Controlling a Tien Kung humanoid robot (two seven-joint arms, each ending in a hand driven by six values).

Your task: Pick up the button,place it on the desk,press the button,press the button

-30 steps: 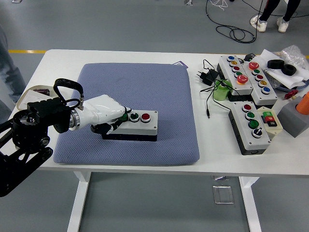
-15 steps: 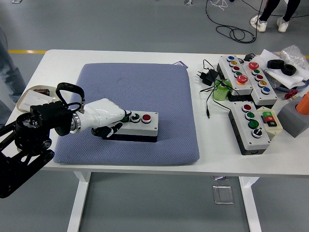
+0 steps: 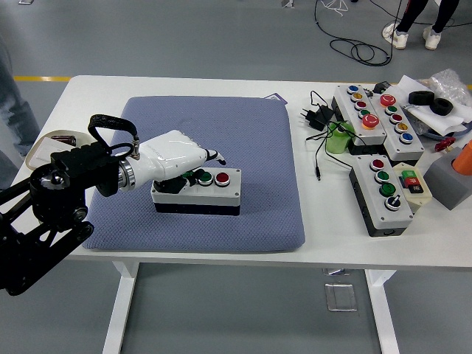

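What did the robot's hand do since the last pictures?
The left hand rose and slid toward the table's far side; it now sits above the left end of the button box instead of lying low against it. Whether it touches a button cannot be told. The box on the blue mat and everything else on the table stayed put.

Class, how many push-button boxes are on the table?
5: one on the blue mat under the left hand; two side by side at far right; one nearer, right, with a small cream one beside it. None looks hidden.
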